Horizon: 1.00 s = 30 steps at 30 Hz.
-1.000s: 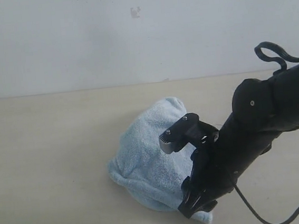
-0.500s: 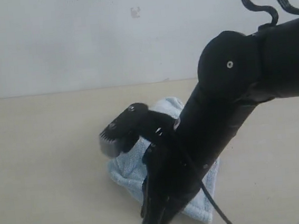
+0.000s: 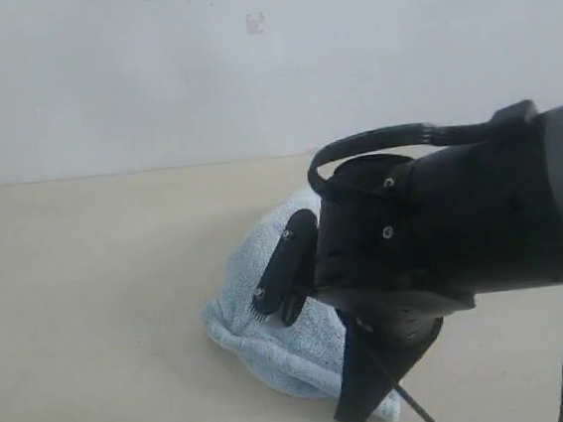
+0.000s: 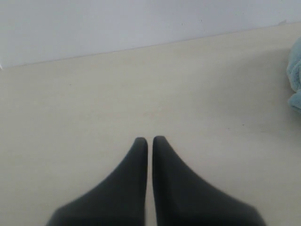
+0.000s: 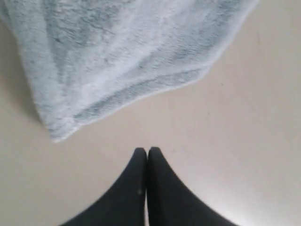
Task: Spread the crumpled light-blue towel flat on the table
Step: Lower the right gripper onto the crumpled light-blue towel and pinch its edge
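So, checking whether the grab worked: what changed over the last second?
The right arm rose over the towel and turned, filling more of the exterior view. The right gripper is shut on nothing, above the table beside the towel's edge. The towel stayed crumpled in place; nothing was taken hold of.

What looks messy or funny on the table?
The towel sits bunched in a rumpled heap on the table instead of lying flat. Nothing looks spilled or broken.
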Tool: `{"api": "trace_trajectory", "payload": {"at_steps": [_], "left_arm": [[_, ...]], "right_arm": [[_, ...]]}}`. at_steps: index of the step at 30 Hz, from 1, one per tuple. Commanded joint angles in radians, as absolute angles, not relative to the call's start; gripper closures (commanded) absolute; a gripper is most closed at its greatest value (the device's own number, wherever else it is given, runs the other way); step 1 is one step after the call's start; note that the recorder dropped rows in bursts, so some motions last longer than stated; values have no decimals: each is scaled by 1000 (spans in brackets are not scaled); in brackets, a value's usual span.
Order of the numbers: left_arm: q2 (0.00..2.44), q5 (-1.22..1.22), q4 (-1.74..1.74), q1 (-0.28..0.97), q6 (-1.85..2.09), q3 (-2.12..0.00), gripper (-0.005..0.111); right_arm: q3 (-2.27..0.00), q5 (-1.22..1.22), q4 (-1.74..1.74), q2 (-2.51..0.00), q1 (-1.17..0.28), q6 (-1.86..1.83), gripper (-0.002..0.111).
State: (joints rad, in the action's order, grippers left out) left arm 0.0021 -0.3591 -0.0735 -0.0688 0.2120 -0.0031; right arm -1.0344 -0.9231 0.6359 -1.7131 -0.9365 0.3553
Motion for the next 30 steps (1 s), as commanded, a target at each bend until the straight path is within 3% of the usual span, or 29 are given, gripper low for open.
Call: {"api": "trace_trajectory", "payload": {"at_steps": [1, 6, 11, 24, 27, 30], "left_arm": [[0, -356, -82, -71, 204, 0, 103], [0, -356, -82, -71, 204, 0, 103], [0, -356, -82, -71, 204, 0, 103], [0, -356, -82, -71, 204, 0, 103], [0, -356, -82, -71, 204, 0, 103], [0, -356, -82, -71, 204, 0, 103]], "right_arm": [[-1029, -778, 310, -1758, -937, 0, 99], [-1029, -738, 209, -1766, -937, -76, 68], [-1029, -729, 455, -1787, -927, 260, 68], [-1024, -661, 471, -1908, -877, 271, 68], [-1024, -658, 484, -1923, -877, 289, 76], [-1024, -667, 484, -1927, -877, 289, 108]]}}
